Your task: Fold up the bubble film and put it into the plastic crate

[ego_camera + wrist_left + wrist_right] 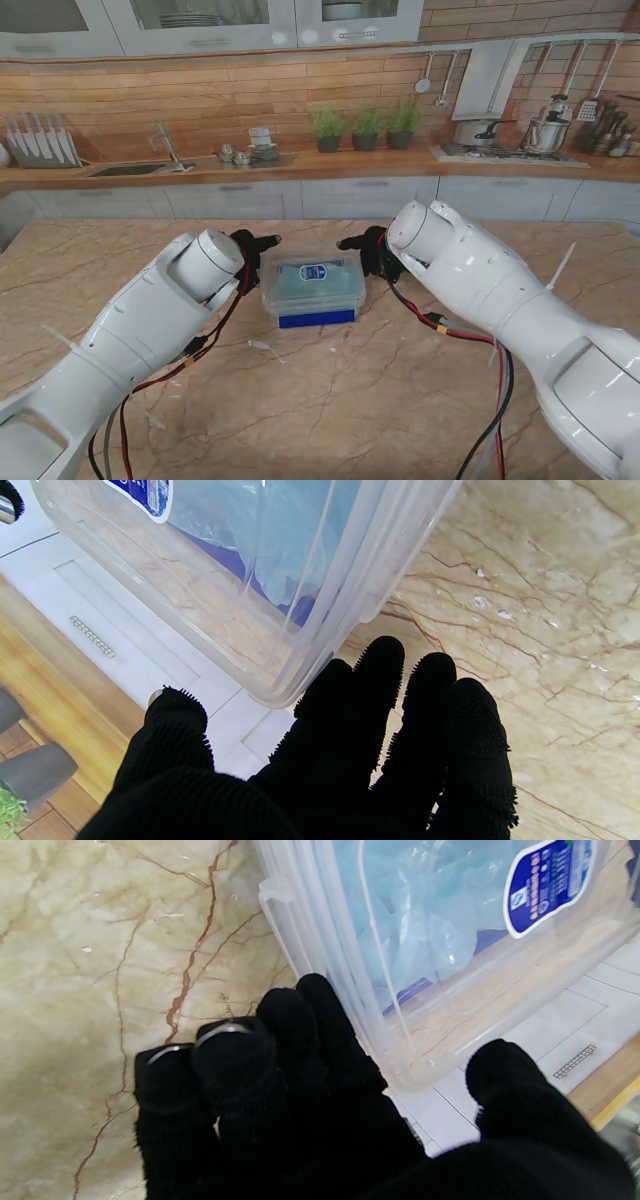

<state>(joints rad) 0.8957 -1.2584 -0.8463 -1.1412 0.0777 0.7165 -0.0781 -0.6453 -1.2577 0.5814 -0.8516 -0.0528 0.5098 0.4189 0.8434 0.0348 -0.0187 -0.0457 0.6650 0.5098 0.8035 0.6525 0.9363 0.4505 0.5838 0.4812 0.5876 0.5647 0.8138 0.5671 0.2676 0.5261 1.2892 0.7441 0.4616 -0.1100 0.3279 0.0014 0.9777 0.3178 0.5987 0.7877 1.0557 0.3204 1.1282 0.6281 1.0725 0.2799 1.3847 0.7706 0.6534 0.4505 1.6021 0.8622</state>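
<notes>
**Two hands flank a crate that already holds the film**

One pale blue film (312, 280) lies bunched inside the clear crate (313, 297), which sits mid-table with a blue slab showing at its near edge. Through the crate wall both wrist views show the film (280, 545) crumpled low against the side, under a blue-and-white label (547, 887).

The left hand (252, 252) stands at the crate's 9 o'clock, the right hand (368, 250) at 3 o'clock. The left is part open, the right mostly shut, nothing held. The left fingers (380, 680) sit just beside a crate corner (280, 690); whether they touch it I cannot tell. The right fingers (310, 1010) lie against the crate wall (320, 955) or right next to it.

By my reading, the placing looks done and the step in hand is the let-go and retreat. To do it well, draw each hand straight outward, toward 9 and 3, keeping fingertips off the rim so the light crate neither slides nor tips. Check that no film hangs over the edge; none appears to.

Little stands in the way: the marble table (330, 400) around is bare but for a few tiny scraps. At 12 o'clock, well apart, a counter carries a sink (130, 168), three plants (365, 128) and a stove with pots (505, 135).
</notes>
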